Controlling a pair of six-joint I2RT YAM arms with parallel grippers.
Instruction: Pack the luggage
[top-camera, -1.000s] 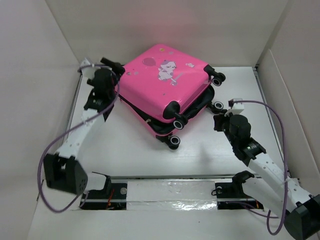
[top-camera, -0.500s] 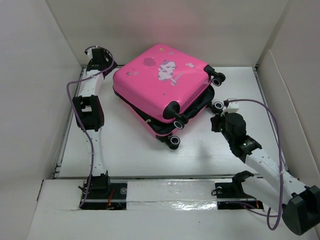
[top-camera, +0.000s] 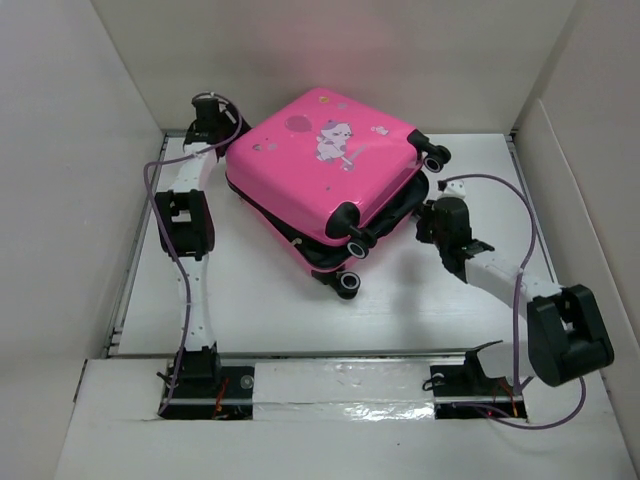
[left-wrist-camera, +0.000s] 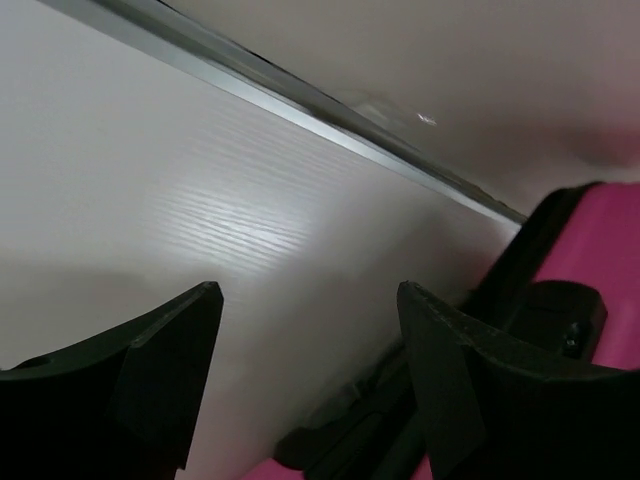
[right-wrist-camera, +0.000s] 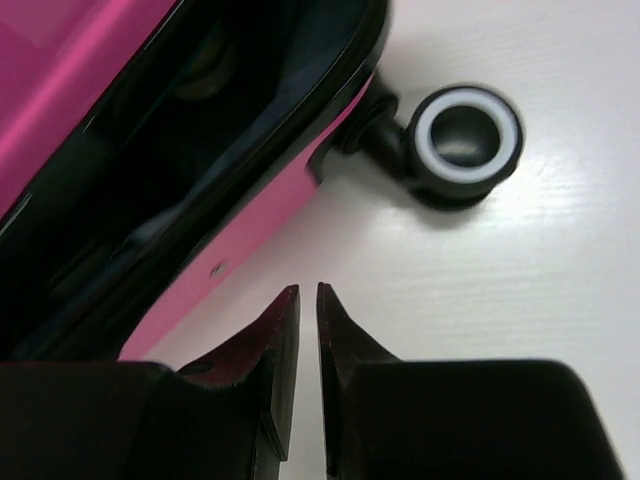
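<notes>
pink luggage (top-camera: 325, 160) lies flat on bench (top-camera: 400, 310), lid down but shells askew, dark gap showing; shutting looks undone. left claw (left-wrist-camera: 305, 300) wide open, empty, at far corner. right claw (right-wrist-camera: 302, 295) barely parted, empty, near wheel (right-wrist-camera: 467, 140).

table (top-camera: 260, 305): white, faint wood-grain | walls (top-camera: 60, 150): white panels, three sides | near-edge strip (top-camera: 340, 380): possibly glossy tape
</notes>
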